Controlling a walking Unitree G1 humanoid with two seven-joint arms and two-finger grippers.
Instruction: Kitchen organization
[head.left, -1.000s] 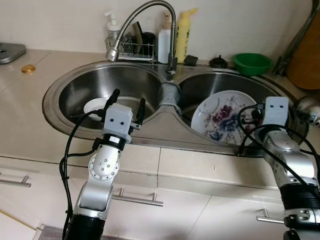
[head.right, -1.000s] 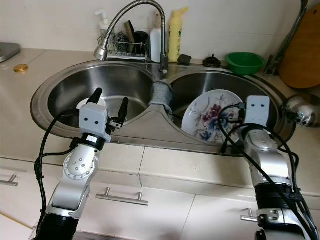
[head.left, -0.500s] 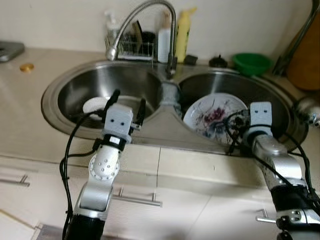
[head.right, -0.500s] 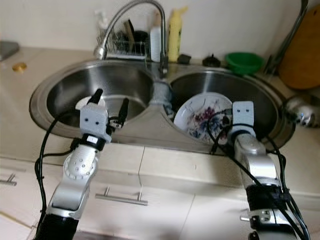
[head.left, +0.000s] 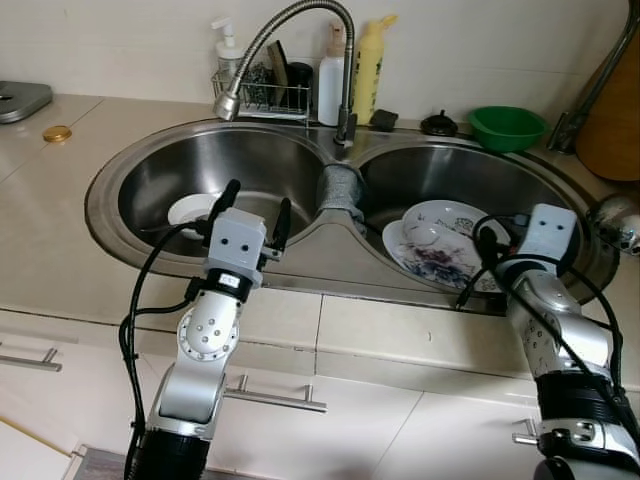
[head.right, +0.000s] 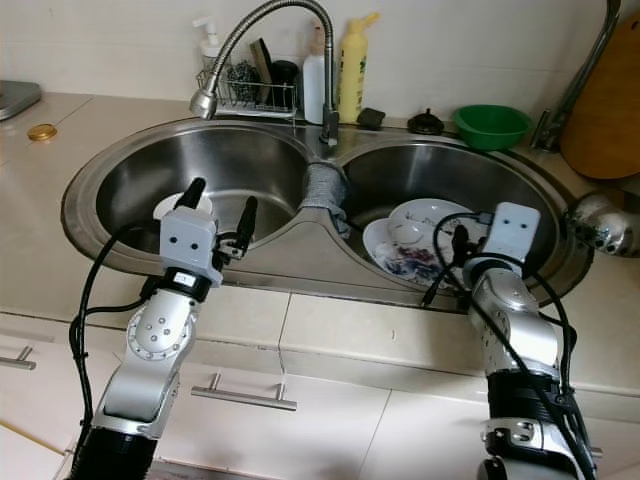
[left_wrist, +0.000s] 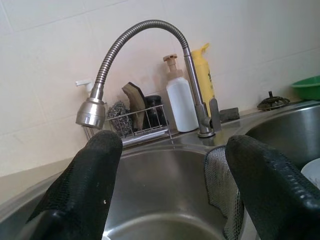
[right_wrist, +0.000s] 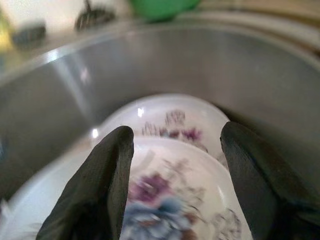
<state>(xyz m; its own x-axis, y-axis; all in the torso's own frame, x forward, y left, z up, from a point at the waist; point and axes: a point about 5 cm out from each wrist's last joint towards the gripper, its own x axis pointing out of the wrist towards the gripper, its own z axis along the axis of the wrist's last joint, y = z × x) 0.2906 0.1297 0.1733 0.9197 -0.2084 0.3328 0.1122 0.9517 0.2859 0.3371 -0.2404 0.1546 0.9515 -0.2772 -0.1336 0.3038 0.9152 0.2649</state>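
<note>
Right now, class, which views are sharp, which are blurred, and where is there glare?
Left and right eye views: sharp, with soft glare on the steel sink. Left wrist view: faucet crisp. Right wrist view: blurred, the floral plate smeared, a bright glint on its rim.

Head stereo pair overlooks double sink (head.left: 110, 180); wrist cameras close inside basins.

Not seeing any readable text here, the bottles (head.left: 350, 72) behind the sink are showing no legible labels.
</note>
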